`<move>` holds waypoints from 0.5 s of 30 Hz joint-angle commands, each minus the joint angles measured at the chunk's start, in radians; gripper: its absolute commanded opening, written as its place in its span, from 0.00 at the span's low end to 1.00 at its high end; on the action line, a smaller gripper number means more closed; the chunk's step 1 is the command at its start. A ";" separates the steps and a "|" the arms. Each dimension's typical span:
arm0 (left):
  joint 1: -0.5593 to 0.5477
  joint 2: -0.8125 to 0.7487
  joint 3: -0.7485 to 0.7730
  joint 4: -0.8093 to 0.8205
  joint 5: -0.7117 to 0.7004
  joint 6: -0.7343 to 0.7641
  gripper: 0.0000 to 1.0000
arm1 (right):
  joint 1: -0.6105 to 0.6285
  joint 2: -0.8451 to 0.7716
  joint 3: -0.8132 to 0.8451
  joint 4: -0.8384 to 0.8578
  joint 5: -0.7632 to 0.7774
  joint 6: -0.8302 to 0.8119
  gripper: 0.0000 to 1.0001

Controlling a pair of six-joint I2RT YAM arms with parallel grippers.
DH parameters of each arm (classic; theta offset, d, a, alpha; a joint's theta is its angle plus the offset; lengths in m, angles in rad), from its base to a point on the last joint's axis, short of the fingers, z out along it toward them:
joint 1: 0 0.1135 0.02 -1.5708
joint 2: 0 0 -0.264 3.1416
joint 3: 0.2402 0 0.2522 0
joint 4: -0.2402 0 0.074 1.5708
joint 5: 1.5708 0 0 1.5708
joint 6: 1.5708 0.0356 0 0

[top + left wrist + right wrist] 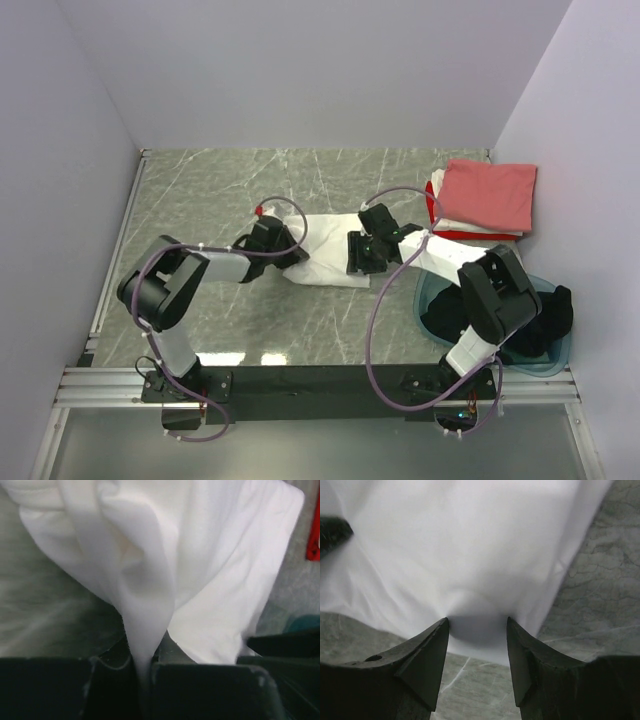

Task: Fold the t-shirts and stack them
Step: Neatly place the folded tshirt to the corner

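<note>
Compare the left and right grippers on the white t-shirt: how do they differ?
The left gripper is shut, pinching a fold of the white t-shirt; the right gripper is open, its tips either side of a small bump of cloth.
The left gripper works the shirt's left end, the right gripper its right end.
Cloth bunches into deep folds at the left gripper and lies smoother at the right gripper.
Both are on the same shirt.

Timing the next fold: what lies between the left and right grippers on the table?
Only the white t-shirt spans the stretch between the left gripper and the right gripper; the top view shows it.
</note>
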 commanded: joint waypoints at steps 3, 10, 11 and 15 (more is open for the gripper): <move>0.118 -0.097 0.110 -0.294 -0.087 0.168 0.00 | 0.010 -0.100 0.092 -0.084 0.055 -0.017 0.58; 0.240 -0.079 0.317 -0.598 -0.217 0.421 0.00 | 0.007 -0.144 0.207 -0.125 0.046 -0.038 0.59; 0.257 -0.070 0.339 -0.613 -0.213 0.440 0.00 | 0.006 -0.144 0.216 -0.125 0.041 -0.046 0.60; 0.331 -0.044 0.389 -0.651 -0.227 0.536 0.00 | -0.002 -0.143 0.241 -0.119 0.018 -0.062 0.60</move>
